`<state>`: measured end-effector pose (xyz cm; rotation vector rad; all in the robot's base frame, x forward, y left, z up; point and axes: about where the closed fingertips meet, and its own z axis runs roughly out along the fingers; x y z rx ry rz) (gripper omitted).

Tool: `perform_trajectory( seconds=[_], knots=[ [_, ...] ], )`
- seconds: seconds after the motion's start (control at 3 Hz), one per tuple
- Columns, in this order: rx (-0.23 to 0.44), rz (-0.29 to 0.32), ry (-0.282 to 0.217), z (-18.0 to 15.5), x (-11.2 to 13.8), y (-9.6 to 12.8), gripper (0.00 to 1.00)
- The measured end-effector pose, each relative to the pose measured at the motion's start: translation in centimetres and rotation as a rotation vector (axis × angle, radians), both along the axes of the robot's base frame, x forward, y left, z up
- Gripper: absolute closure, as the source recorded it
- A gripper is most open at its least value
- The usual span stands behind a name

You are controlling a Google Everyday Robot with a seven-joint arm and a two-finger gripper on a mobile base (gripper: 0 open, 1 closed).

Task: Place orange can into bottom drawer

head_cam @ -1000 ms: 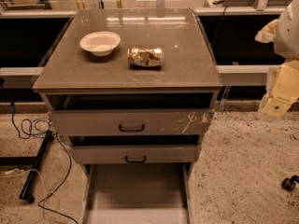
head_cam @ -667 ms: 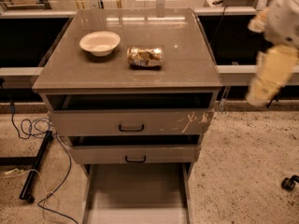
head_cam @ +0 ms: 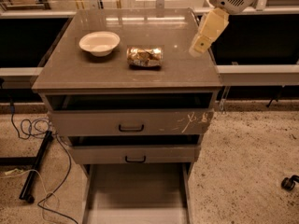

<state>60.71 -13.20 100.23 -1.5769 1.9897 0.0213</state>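
The orange can (head_cam: 145, 57) lies on its side on the cabinet top, near the middle and just right of a white bowl (head_cam: 99, 43). The bottom drawer (head_cam: 135, 192) is pulled far out at the foot of the cabinet; the part of its pale grey tray in view holds nothing. My gripper (head_cam: 198, 45) hangs from the white arm head at the upper right. It points down and left over the right edge of the cabinet top. It is about a can's length to the right of the can, above the surface, and holds nothing.
The scratched-front top drawer (head_cam: 131, 122) and the plain middle drawer (head_cam: 135, 154) are each slightly ajar. Cables (head_cam: 32, 129) and a black stand leg (head_cam: 37, 167) lie on the floor at left. A caster wheel (head_cam: 289, 183) sits at right. Railings run behind the cabinet.
My gripper has swung from beside the cabinet's right side up and to the left, and is now over the right edge of the top. The can, bowl and drawers have not moved.
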Motion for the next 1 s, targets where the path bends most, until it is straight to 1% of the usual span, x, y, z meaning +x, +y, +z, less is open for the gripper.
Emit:
perform_trajectory(
  seconds=[0.33,0.67,1.0],
  knots=[
    [0.034,0.008,-0.009,0.2,0.7,0.8,0.00],
    [0.035,0.008,-0.009,0.2,0.7,0.8,0.00],
    [0.064,0.004,-0.020,-0.5,1.8,1.4,0.00]
  ],
)
